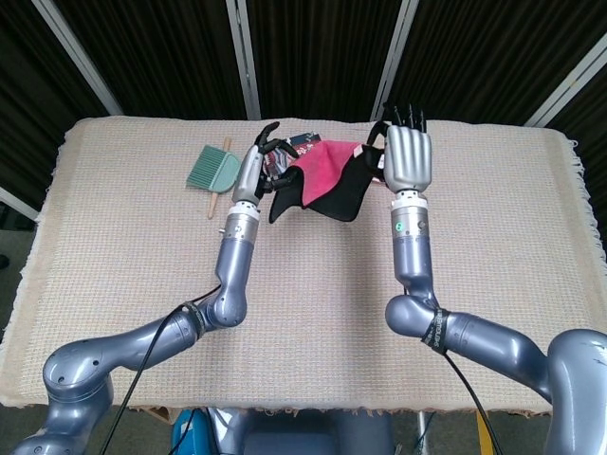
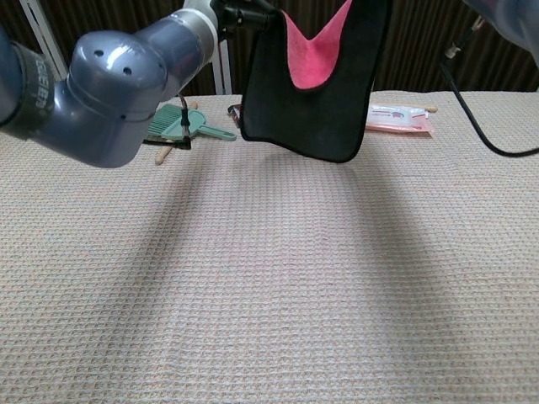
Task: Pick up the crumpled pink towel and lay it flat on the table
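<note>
**Towel held aloft between both hands, not yet laid down**

Table [image 1: 303, 284]: woven beige cover, wide bare stretch in front of the arms. That is the landing zone.

Towel [image 1: 322, 180]: pink on one face, black on the other, hanging above the table between the two hands toward the far edge. It sags in the middle, so the top edge is slack.

Left hand [image 1: 258, 163]: fingers grasping the towel's left corner. Right hand [image 1: 406, 159]: seen from the back, fingers extended upward; it holds the right corner, apparently by a thumb pinch, though the contact itself is hidden.

Judgement for the step: draw the hands apart to tension the top edge, bring the hanging edge down to touch first, then drag back and lower so it lands without folds. Keep it off the brush [image 1: 214, 171] and the packet [image 2: 396, 117].

View differences: the chest view shows the lower hem [image 2: 307, 150] hanging above the table and the pink packet beyond; of the hands, only part of the left appears there. The head view alone shows both grasps and a printed item [image 1: 302, 145] behind the towel.
</note>
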Tool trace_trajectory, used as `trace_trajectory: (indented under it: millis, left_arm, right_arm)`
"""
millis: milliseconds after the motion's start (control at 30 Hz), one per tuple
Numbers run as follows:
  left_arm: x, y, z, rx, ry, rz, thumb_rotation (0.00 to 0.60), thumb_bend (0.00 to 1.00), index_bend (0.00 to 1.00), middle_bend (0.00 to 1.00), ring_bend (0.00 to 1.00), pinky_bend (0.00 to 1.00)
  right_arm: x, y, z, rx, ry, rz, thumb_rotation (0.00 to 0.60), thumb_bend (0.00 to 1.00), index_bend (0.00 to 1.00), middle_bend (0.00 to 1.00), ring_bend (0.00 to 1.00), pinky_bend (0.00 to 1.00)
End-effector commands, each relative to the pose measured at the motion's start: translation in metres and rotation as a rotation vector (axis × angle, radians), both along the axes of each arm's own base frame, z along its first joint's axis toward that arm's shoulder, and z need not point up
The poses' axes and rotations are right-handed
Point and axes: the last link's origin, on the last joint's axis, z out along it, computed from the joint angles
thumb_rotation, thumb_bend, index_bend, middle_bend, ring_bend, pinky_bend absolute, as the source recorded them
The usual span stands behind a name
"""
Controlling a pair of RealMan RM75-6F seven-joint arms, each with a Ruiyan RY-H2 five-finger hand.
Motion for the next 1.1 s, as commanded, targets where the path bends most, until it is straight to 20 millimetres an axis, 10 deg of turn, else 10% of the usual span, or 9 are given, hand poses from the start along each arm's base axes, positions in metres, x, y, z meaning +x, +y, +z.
trace_trajectory:
  millis: [33,500,1100]
  left_arm:
    - [-0.022,-0.023,-0.018,-0.052,0.0,0.008,0.6,0.42,0.49,0.06,0.0,0.0]
    - [-0.095,-0.127,-0.018,-0.169,-0.005,0.016,0.6,0.42,0.49,0.06,0.0,0.0]
    - [-0.133,-0.183,-0.005,-0.227,0.025,-0.004,0.6,0.42,0.49,0.06,0.0,0.0]
  right_arm:
    - [-0.018,0.023,-0.011,0.047,0.034,-0.014,0.6,0.48,0.66,0.19,0.0,0.0]
    - [-0.043,0.109,-0.04,0.211,0.089,-0.003,0.6,0.48,0.66,0.19,0.0,0.0]
    - [-0.064,0.162,-0.042,0.267,0.106,-0.008,0.6,0.48,0.66,0.19,0.0,0.0]
